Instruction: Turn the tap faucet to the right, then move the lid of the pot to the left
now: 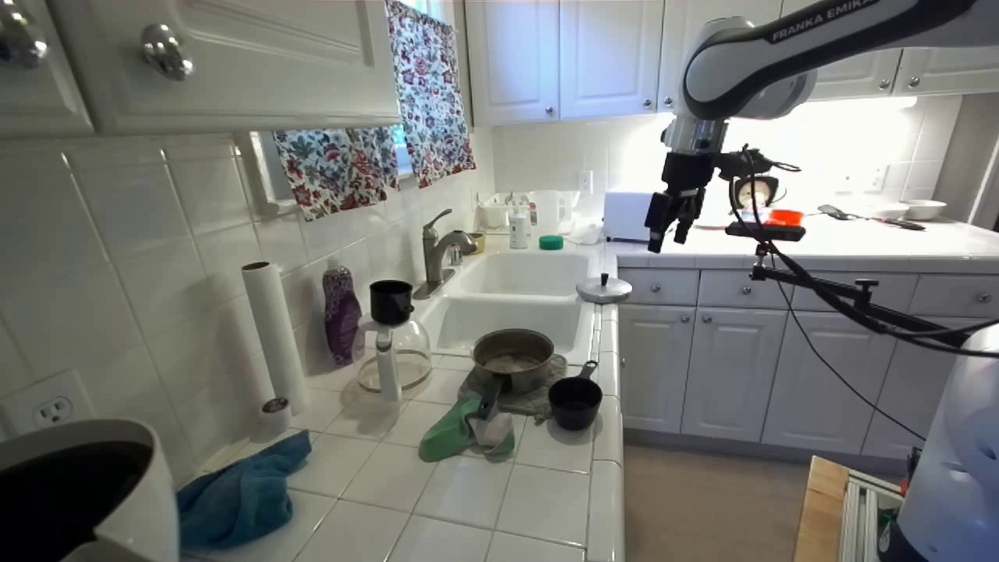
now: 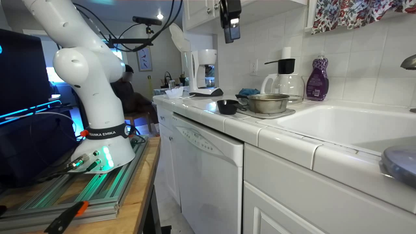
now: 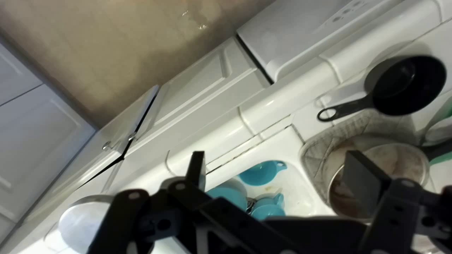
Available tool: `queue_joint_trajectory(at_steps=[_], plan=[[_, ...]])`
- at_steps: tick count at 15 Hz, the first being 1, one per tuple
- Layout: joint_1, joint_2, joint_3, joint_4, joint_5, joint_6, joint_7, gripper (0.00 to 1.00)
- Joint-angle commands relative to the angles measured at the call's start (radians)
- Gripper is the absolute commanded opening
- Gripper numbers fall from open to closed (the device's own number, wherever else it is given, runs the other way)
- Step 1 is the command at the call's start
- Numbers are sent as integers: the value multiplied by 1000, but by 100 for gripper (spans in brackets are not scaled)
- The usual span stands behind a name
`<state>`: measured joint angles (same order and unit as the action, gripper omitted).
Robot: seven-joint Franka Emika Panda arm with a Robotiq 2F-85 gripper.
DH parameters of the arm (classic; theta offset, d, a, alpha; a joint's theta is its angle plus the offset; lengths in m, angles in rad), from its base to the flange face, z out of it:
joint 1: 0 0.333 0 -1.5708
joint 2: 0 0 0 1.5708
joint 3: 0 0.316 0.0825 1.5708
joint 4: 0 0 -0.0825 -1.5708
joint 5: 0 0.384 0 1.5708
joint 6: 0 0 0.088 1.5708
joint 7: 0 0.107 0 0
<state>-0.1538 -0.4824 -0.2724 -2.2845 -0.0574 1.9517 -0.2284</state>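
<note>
The silvery tap faucet (image 1: 434,261) stands behind the double sink, its curved spout reaching over the basins. Only the end of its spout (image 2: 410,62) shows at the edge of an exterior view. A metal pot (image 2: 269,103) sits on a grey mat beside the near basin, uncovered. Its round lid (image 1: 603,292), with a black knob, lies apart from it on the counter's front edge by the sink. High above the counter, between the lid and the pot along its length, hangs my gripper (image 1: 669,236), pointing down. In the wrist view the gripper (image 3: 279,169) has its fingers wide apart with nothing between them.
A small black pan (image 1: 576,402) is near the front edge beside the pot. A glass carafe (image 1: 406,355) topped by a black cup and a purple bottle (image 1: 341,316) stand along the wall. Blue cups (image 3: 259,173) lie in the sink. A green cloth (image 1: 449,433) touches the pot's handle.
</note>
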Motion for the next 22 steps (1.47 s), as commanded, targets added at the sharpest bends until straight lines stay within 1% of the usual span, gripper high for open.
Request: queue_joint_trajectory(at_steps=[1,3,5,8,10,11,12,13,14,16,17,21,22], plan=[[11,212,-64,249,67,-4,-78,100],[20,297,-78,363,127,-13,-107,100],[12,382,-65,478,180,-16,-95,100],[-5,500,-41,645,263,-26,-44,100],[-19,572,-23,756,310,-16,15,100],[-25,608,-14,811,341,-38,45,100],[-31,637,-2,862,356,-56,56,100],[-35,666,10,915,345,-58,72,100],[-37,579,18,773,310,-6,37,100],[-41,625,33,846,309,-17,61,100],[-9,635,0,857,314,-17,62,100],[-17,647,-1,875,315,-26,63,100],[-16,668,-1,892,321,12,73,100]])
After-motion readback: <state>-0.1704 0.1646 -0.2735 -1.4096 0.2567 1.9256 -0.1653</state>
